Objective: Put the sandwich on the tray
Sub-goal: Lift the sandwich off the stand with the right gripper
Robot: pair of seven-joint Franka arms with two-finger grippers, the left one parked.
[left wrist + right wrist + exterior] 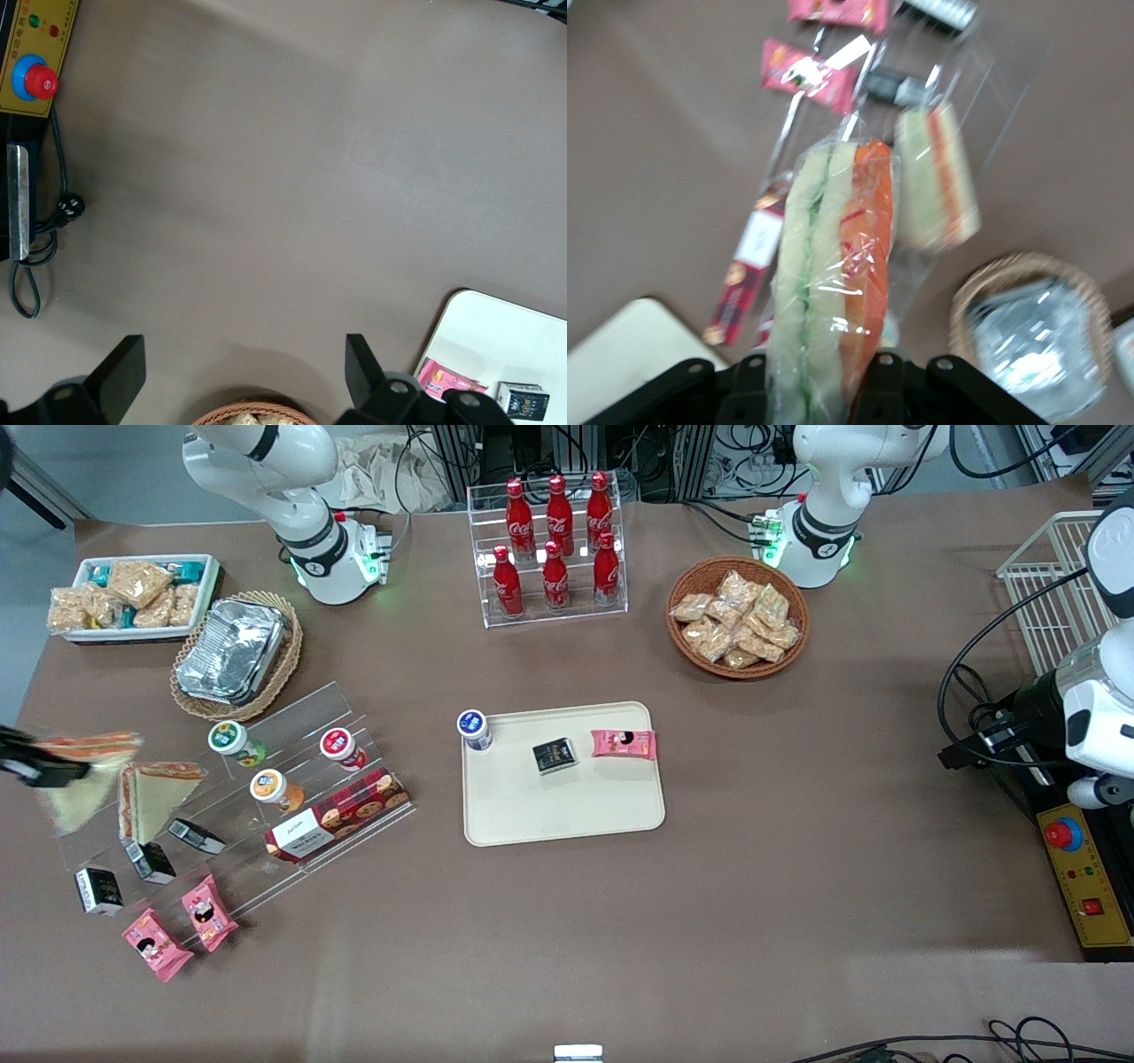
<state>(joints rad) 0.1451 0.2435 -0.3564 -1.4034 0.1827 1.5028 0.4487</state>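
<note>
The hand [31, 766] sat at the working arm's end of the tabletop [797, 886], half cut off by the front view's edge and smeared with blur — only a dark shape showed there. It was clamped on the sandwich [833, 292], which the wrist camera showed held upright, pale bread and orange-red filling under clear wrap; its lower end was hidden between the fingers. In the front view the sandwich [80, 779] appeared as a streaked wedge above the clear acrylic stand [230, 797], just beside the second wedge [152, 797] resting on it.

The tray [567, 815] lay well apart, mid-tabletop, toward the parked arm. A blue-lidded cup [474, 729] stood at one corner, with a small black packet [554, 756] and a pink snack pack [624, 744] along the edge farther from the front camera — the nearer stretch was bare. Between stand and tray, only brown tabletop showed.
</note>
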